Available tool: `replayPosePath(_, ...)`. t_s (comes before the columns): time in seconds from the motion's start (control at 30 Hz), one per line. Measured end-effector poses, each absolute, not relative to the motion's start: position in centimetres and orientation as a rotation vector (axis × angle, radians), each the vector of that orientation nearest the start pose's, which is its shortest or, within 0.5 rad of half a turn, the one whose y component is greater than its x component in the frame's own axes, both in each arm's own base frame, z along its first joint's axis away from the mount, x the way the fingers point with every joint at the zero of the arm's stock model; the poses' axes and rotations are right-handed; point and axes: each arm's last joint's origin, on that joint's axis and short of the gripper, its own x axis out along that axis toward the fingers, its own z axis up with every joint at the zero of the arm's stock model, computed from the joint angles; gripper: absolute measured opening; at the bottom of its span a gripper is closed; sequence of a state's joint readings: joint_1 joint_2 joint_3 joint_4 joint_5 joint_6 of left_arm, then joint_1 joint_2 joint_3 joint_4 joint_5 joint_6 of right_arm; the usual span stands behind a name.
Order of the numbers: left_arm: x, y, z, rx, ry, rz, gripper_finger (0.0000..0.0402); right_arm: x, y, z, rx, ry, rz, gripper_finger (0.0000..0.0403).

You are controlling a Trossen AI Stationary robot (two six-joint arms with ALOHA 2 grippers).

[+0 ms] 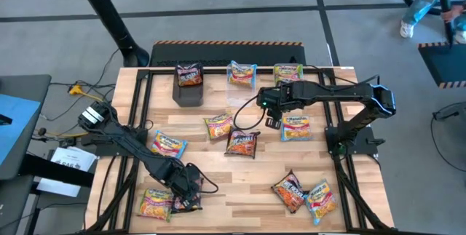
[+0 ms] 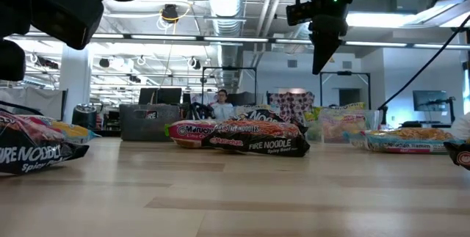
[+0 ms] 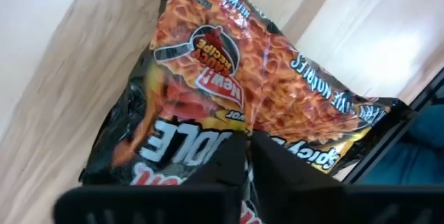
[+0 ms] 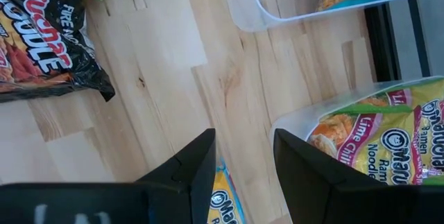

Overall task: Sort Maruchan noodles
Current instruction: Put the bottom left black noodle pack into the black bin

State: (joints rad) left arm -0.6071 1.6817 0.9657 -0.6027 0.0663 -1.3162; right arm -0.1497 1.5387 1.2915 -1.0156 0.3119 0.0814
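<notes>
A dark Fire Noodle packet of Maruchan noodles lies flat at the table's near left, beside a green-edged packet. My left gripper stands over the dark packet, pointing steeply down and shut on it. My right gripper hangs open above the table's middle right, clear of everything, with a yellow packet below its fingers. More packets lie scattered flat on the wood: a dark one, a yellow one, and others at the near right. My left gripper pinches the dark packet's film between its two fingers, at the end that bears the big white lettering. The fingers come from above, slanting down. The packet rests flat on the table; how much film is caught, the fingers hide.
At the far edge stand a black box with a dark packet on top, a clear tub holding a blue-edged packet, and a clear tub holding a green-edged one. A black frame rail borders the table. Bare wood lies at the near middle.
</notes>
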Motion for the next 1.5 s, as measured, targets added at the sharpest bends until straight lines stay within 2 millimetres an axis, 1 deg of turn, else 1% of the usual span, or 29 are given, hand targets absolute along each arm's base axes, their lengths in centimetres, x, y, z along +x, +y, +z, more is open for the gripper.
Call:
replayPosePath(0.17,24.4,-17.2,15.8,-0.708,1.389,0.307,0.0002,28.8,-5.2,27.5,-0.034,1.25,-0.449,0.0171)
replayPosePath(0.3,25.2,-17.5,16.9,-0.635,1.348,0.266,0.0,28.8,-5.2,27.5,-0.035,1.248,-0.449,0.0171)
replayPosePath(0.37,25.5,-17.4,17.2,-0.59,1.323,0.268,0.0,28.9,-5.3,27.5,-0.035,1.245,-0.449,0.0171)
replayPosePath(0.53,26.4,-15.9,17.4,-0.547,1.313,0.277,0.0,28.9,-5.4,27.5,-0.033,1.244,-0.452,0.0171)
replayPosePath(0.7,27.2,-14.1,17.4,-0.454,1.308,0.259,0.0,28.8,-5.4,27.5,-0.033,1.245,-0.452,0.0171)
replayPosePath(0.87,27.8,-12.3,17.4,-0.317,1.332,0.201,0.0,28.8,-5.4,27.5,-0.033,1.245,-0.452,0.0171)
replayPosePath(1.0,27.9,-11.2,17.4,-0.166,1.361,0.106,0.0,28.8,-5.3,27.5,-0.032,1.245,-0.452,0.0171)
replayPosePath(1.23,28.0,-11.0,17.4,0.194,1.358,-0.171,0.0,28.9,-5.2,27.5,0.02,1.233,-0.477,0.0171)
replayPosePath(1.5,27.9,-11.1,17.5,0.429,1.332,-0.339,0.0,28.9,-5.0,27.4,0.094,1.232,-0.434,0.0171)
